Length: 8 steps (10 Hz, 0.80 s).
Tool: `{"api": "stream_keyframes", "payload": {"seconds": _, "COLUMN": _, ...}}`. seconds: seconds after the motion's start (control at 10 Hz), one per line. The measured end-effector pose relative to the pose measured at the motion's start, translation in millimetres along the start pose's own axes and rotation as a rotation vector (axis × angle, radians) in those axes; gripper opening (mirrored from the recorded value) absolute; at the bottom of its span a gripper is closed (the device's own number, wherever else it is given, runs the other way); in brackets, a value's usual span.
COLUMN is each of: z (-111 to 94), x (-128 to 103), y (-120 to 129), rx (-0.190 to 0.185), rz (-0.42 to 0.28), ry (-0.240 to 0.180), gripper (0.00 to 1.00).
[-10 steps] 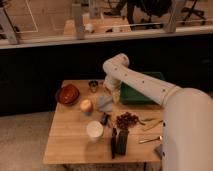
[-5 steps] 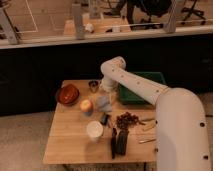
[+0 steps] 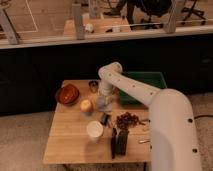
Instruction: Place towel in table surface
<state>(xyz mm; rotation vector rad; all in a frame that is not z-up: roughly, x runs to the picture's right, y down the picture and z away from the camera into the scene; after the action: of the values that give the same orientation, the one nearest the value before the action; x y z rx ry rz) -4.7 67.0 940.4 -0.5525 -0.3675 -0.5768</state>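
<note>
Pincer (image 3: 103,98) at one towel (image 3: 103,106), beside one apple (image 3: 86,105) on table surface (image 3: 70,142); its grip I cannot tell.

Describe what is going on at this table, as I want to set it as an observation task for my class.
A white robot arm reaches down over the light tan wooden tabletop. Its claw is low at the small pale grey-blue cloth towel, beside the round yellowish apple and near the green plastic bin. Whether the towel is gripped or already released cannot be told. A red-brown bowl and a white cup also stand on the table.
</note>
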Motion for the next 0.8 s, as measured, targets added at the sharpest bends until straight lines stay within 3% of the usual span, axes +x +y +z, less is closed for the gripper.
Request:
{"api": "stream_keyframes", "payload": {"seconds": 0.4, "z": 13, "x": 3, "y": 3, "rx": -0.031, "rz": 0.006, "ry": 0.0, "gripper": 0.57}}
{"api": "stream_keyframes", "payload": {"seconds": 0.8, "z": 19, "x": 2, "y": 5, "rx": -0.045, "rz": 0.01, "ry": -0.006, "gripper": 0.18}}
